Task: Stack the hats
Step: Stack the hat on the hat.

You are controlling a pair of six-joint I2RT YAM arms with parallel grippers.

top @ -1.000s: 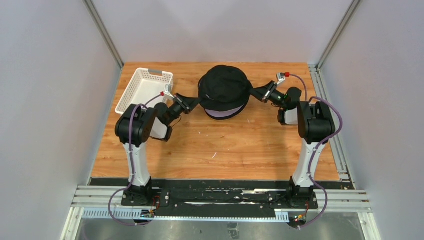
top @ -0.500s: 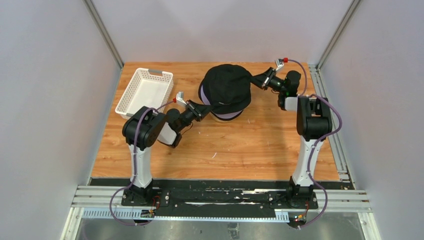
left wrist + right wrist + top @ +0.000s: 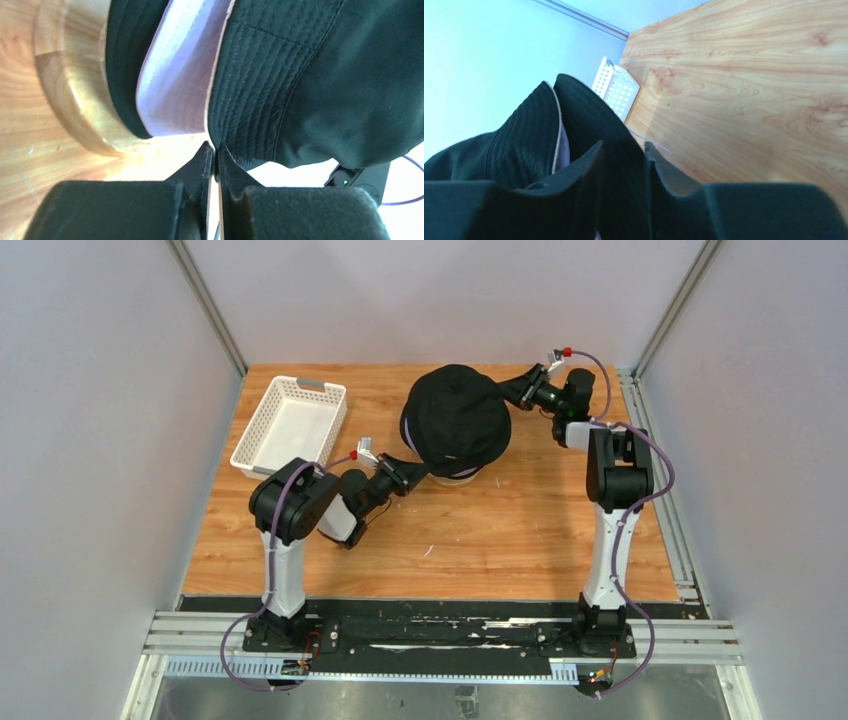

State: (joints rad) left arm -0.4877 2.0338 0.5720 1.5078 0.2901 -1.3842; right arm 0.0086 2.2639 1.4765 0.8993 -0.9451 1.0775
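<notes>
The black bucket hat [image 3: 455,420] on top is plain, its brim ribbed with parallel rows of stitching. Beneath it shows a lavender hat [image 3: 175,85], then more black. The wooden stand [image 3: 70,100] is pale honey. The lattice basket [image 3: 290,425] is white, and the table [image 3: 500,530] is orange-brown woodgrain.

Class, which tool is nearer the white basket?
Left. The left tool pinches the near brim of the black hat, right of the basket; the right tool sits at its far-right edge.

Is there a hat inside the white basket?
No, the white basket shows only its bare floor; the black hat sits outside it.
</notes>
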